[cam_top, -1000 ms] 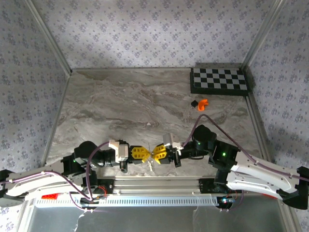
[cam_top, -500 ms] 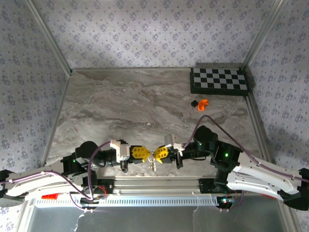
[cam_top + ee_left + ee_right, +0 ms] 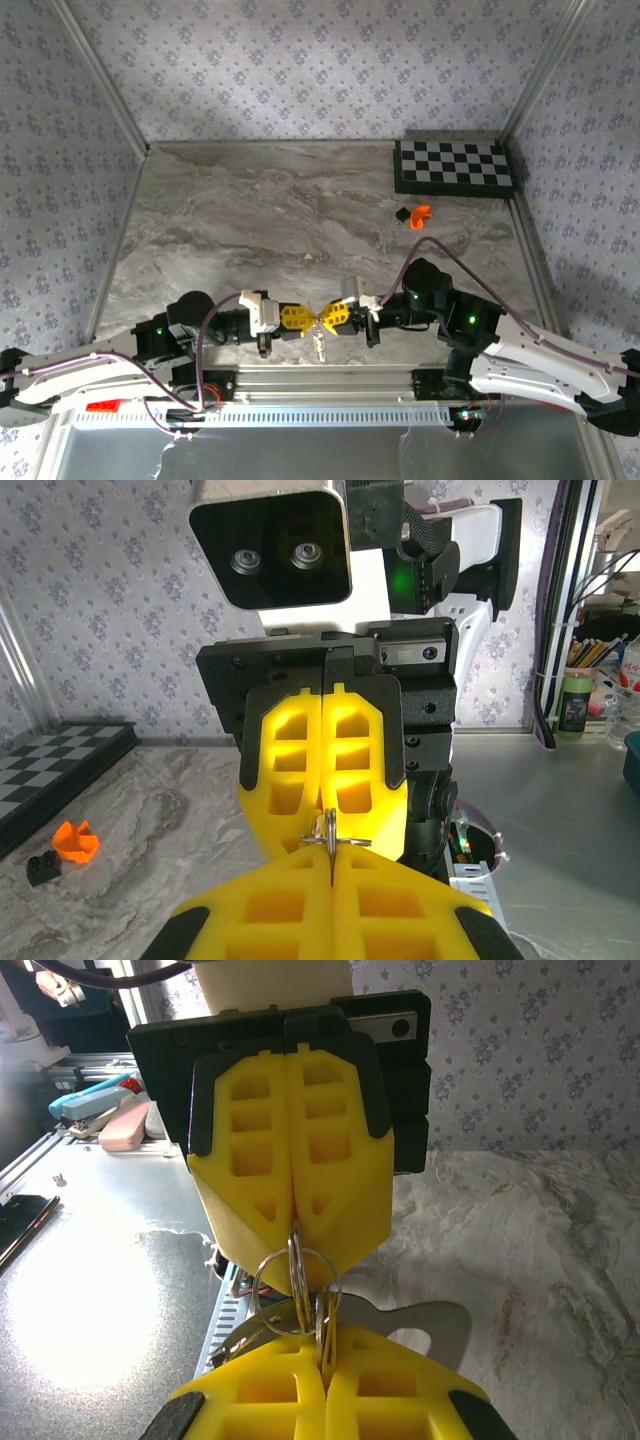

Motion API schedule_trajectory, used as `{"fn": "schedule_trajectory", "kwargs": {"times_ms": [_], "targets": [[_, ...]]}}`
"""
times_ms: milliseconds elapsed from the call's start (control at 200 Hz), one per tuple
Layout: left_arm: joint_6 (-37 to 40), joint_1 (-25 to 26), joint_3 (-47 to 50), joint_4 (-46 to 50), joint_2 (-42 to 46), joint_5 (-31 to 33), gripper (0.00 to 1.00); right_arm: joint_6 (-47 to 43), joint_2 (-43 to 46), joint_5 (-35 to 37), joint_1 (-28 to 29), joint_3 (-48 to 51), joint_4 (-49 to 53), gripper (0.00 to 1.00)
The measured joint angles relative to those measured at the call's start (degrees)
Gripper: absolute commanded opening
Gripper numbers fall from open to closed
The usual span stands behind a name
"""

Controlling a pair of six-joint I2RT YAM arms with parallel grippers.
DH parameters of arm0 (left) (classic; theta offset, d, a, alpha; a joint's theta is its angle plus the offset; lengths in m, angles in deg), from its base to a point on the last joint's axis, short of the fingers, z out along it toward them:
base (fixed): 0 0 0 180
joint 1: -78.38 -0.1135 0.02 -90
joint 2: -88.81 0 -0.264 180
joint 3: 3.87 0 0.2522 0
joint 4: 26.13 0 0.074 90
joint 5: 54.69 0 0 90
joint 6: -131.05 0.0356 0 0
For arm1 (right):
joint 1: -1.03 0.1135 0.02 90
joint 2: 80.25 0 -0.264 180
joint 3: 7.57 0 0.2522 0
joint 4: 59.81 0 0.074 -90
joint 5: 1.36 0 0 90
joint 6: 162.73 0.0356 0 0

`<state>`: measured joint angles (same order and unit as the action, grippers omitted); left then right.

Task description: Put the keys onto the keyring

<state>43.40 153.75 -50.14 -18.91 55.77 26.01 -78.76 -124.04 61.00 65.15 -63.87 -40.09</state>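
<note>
Nudged closer now, left hand (image 3: 292, 318) and right hand (image 3: 335, 317) both pinch the thin silver keyring (image 3: 296, 1282), flat silvery keys (image 3: 430, 1325) dangling. Threading looks underway; next, pry its coil open.

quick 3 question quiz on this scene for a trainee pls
1. True or false: the left claw and the right claw are both wide open.
2. The keyring is: A lying loose, B held between the two claw tips, C hanging from the left claw alone.
3. What colour is the small curved piece near the checkerboard mat?
Key: 1 false; 2 B; 3 orange.
</note>
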Motion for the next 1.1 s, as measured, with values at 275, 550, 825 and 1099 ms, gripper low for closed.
{"fn": "schedule_trajectory", "kwargs": {"times_ms": [275, 550, 825, 1099], "targets": [[0.2, 0.0, -0.33, 3.48, 1.05, 1.55, 0.0, -0.66, 0.81, 1.42, -0.22, -0.39, 1.49, 0.0], [0.81, 0.0, -0.7, 5.49, 2.29, 3.61, 0.0, -1.38, 1.86, 3.06, -0.68, -1.11, 3.82, 0.0], [1.27, 0.0, -0.7, 6.49, 1.84, 6.62, 0.0, -2.16, 1.62, 5.62, -1.27, -1.81, 6.1, 0.0], [1.31, -0.02, -0.66, 6.58, -1.55, 10.97, 0.02, -2.67, -2.47, 10.16, -3.08, -4.85, 9.6, 0.0]]}}
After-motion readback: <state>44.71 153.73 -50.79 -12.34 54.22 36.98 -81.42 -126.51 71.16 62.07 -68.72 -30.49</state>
